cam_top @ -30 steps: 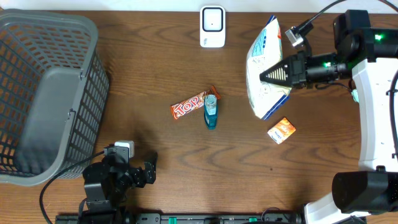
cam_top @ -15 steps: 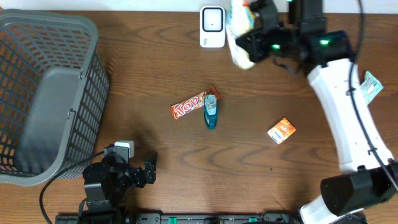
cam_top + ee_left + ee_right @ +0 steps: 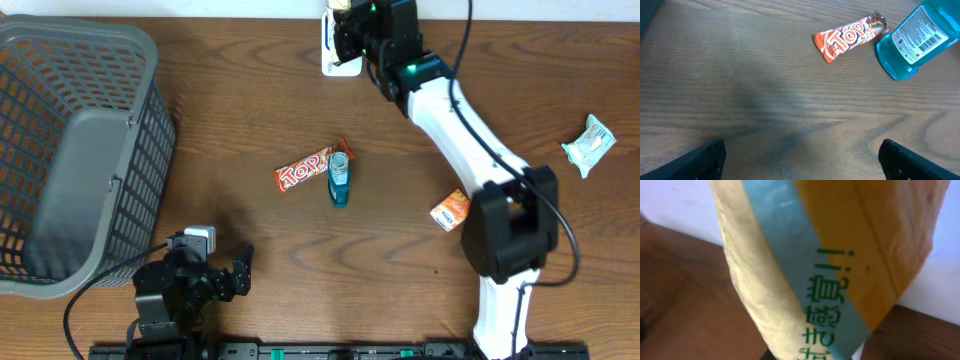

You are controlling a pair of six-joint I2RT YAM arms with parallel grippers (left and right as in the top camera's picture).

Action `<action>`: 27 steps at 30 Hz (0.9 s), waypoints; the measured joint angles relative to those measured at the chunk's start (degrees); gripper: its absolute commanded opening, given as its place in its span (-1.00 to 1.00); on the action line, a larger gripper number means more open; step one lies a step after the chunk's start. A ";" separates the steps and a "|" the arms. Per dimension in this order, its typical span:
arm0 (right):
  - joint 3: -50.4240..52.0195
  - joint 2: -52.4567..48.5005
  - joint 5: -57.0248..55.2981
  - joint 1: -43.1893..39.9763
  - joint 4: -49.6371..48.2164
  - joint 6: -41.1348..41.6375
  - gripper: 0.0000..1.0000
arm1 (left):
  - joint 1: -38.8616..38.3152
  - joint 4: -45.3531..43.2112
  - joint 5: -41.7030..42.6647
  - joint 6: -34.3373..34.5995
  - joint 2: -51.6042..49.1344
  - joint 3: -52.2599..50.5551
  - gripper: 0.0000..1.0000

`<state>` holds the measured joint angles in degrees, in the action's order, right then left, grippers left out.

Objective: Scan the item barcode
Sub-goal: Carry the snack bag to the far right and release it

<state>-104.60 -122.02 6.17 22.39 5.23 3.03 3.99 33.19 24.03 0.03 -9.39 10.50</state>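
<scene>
A snack bag (image 3: 830,265), cream and orange with a blue stripe and green characters, fills the right wrist view, and my right gripper is shut on it. Seen from overhead, the right gripper (image 3: 352,18) reaches to the table's far edge, over the white scanner (image 3: 330,62), which it partly covers. The bag itself is almost entirely hidden under the arm there. My left gripper (image 3: 200,282) rests open at the near left edge. Its two dark fingertips (image 3: 705,159) stand far apart over bare wood.
A grey mesh basket (image 3: 60,150) fills the left side. A "Top" candy bar (image 3: 300,173) and a blue bottle (image 3: 339,182) lie mid-table, both also in the left wrist view: the bar (image 3: 850,39), the bottle (image 3: 915,40). An orange packet (image 3: 452,210) and a teal-white packet (image 3: 590,145) lie right.
My right arm has swung from the table's right side to the far edge, carrying the snack bag over the scanner. The left arm has not moved.
</scene>
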 measured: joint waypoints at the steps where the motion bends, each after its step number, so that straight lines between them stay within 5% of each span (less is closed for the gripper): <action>1: -0.37 -1.49 -0.42 -0.11 -0.98 0.31 -0.98 | 0.00 -0.02 0.00 0.00 0.00 0.00 0.96; 11: -12.11 -14.16 -9.46 0.52 -2.10 0.28 -0.98 | -0.02 0.00 0.00 0.00 0.00 0.00 0.96; 27: -13.22 -14.47 -16.94 2.40 -0.85 -3.34 -0.98 | -0.02 0.00 0.00 0.00 0.00 0.00 0.96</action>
<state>-117.82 -136.49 -10.76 24.80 4.38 -0.32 3.97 33.19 24.03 0.03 -9.39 10.50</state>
